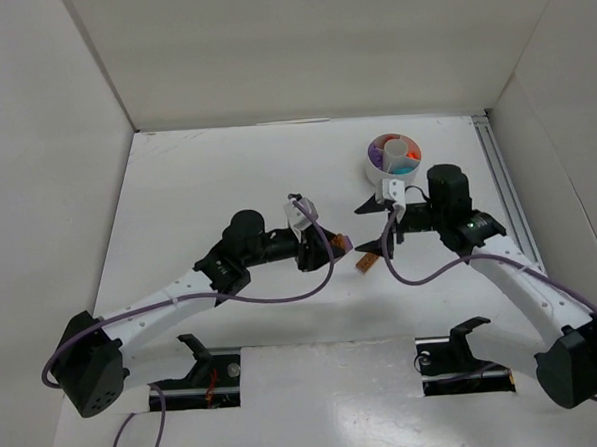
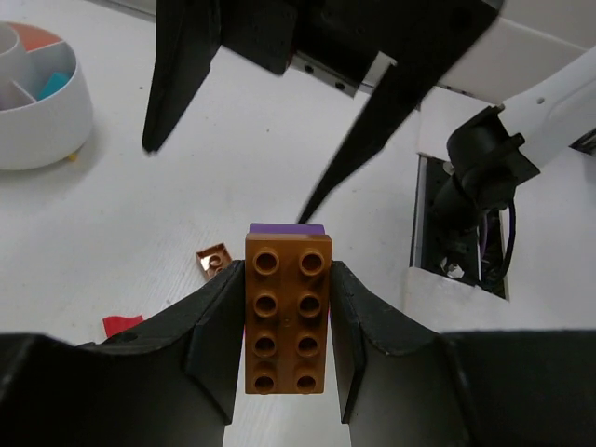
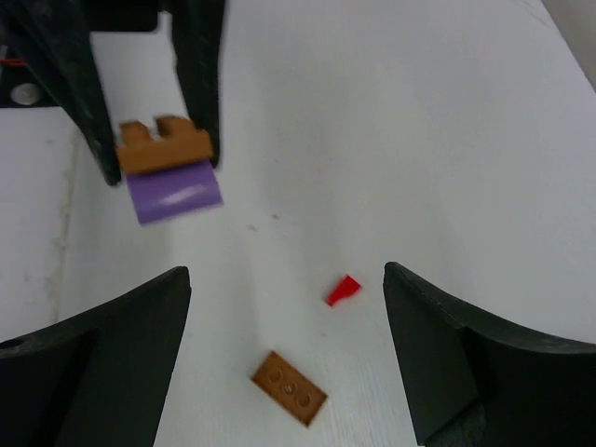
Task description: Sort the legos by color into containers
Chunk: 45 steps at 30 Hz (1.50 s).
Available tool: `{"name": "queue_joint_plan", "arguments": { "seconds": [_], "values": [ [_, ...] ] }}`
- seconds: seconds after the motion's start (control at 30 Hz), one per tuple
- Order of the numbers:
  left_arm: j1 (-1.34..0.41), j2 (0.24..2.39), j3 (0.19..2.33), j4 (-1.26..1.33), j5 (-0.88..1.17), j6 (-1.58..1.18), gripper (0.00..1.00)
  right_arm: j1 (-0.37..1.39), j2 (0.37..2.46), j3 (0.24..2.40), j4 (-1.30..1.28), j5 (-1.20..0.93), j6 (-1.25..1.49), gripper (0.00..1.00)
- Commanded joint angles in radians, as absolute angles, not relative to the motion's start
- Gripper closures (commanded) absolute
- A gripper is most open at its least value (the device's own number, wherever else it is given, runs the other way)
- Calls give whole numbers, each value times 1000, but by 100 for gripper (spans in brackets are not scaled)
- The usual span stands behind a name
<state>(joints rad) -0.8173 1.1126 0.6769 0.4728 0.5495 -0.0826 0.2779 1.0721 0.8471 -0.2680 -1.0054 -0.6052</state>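
Observation:
My left gripper (image 2: 287, 321) is shut on a brown two-by-four brick (image 2: 287, 317) with a purple brick (image 2: 287, 227) stuck under it, held above the table. The pair shows in the right wrist view too (image 3: 168, 149). My right gripper (image 3: 287, 279) is open and empty, hovering over a flat brown plate (image 3: 289, 387) and a small red piece (image 3: 342, 291). From above, the left gripper (image 1: 340, 245) and right gripper (image 1: 379, 227) are close together at mid table. The white compartment tub (image 1: 395, 158) stands behind the right gripper and holds purple, teal and orange pieces.
The right gripper's fingers (image 2: 177, 74) hang just beyond the held brick. The tub (image 2: 37, 93) is at the far left there, with the brown plate (image 2: 214, 259) and red piece (image 2: 121, 324) on the table. White walls enclose the table; a metal rail (image 1: 501, 173) runs along the right.

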Motion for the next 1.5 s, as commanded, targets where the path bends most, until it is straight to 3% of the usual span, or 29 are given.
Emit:
{"name": "queue_joint_plan", "arguments": {
  "seconds": [0.0, 0.17, 0.43, 0.47, 0.63, 0.83, 1.13, 1.27, 1.47],
  "values": [
    [-818, 1104, 661, 594, 690, -60, 84, 409, 1051, 867, -156, -1005, -554, 11],
    [-818, 1083, 661, 627, 712, -72, 84, 538, 1085, 888, -118, -927, -465, 11],
    [-818, 1028, 631, 627, 664, -72, 88, 624, 1106, 917, -107, -888, -385, 28],
    [-818, 1028, 630, 627, 655, -72, 90, 624, 1106, 917, -107, -888, -376, 38],
    [-818, 1003, 621, 627, 643, -72, 90, 624, 1106, 908, -107, -879, -357, 64],
    [-818, 994, 621, 608, 574, -72, 92, 597, 1095, 874, -107, -861, -357, 80],
    [-808, 965, 568, 572, 338, -129, 93, 394, 1110, 755, -185, -749, -455, 82],
    [-808, 992, 568, 563, 305, -178, 93, 403, 1221, 775, -204, -617, -502, 82],
    [-808, 1043, 548, 572, 285, -212, 93, 451, 1377, 793, -135, -595, -502, 85]
  ]
}}
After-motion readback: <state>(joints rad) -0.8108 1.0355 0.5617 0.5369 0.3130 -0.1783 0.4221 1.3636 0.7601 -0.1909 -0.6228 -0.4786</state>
